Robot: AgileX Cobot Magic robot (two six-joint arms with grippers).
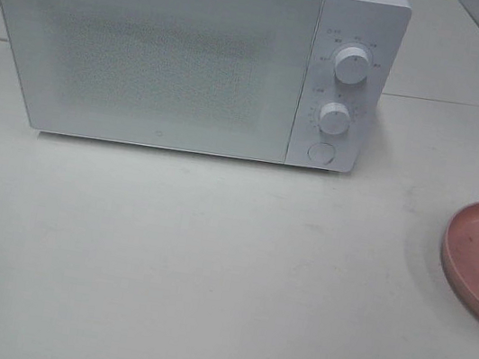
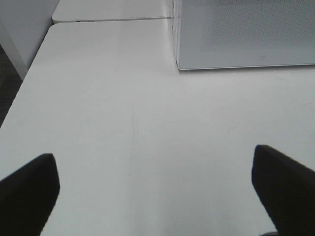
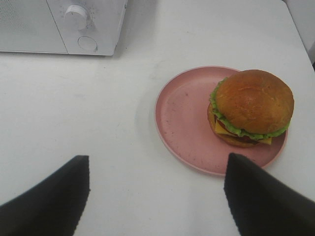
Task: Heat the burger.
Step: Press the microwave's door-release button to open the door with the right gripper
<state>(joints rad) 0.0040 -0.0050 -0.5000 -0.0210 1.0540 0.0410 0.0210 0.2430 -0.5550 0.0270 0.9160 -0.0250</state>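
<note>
Your right pincer (image 3: 157, 162) is the one that matters here. Its fingers stand apart with nothing between them, and it hangs above bare bench (image 3: 98, 108). The burger (image 3: 251, 108) lies ahead of it, offset toward the bench's right edge, so it lines up with one finger more than with the gap. You would need to shift toward that edge before coming down on it.

The burger stands upright on the pink plate (image 3: 182, 118), on the half of the plate nearer the right edge; the half toward the microwave (image 1: 150, 56) is bare. It is round, so no sideways axis favours one approach. Its only axis is the stack itself, bun over lettuce, cheese and patty.

Your left pincer (image 2: 152, 162) is also spread wide and empty, over the bench's left part, with the microwave's near left corner ahead of it. It is well apart from the burger, so the right arm is clearly the nearer one.

The microwave sits toward the far edge and its door (image 1: 158, 57) is shut. I judge it has to be opened before the burger can go in.

- Burger: one.
- Plate: one.
- Microwave: one.
- Knobs: two, the upper (image 1: 352, 65) and the lower (image 1: 333, 119).
- Round button (image 1: 320, 152): one, below the knobs.
</note>
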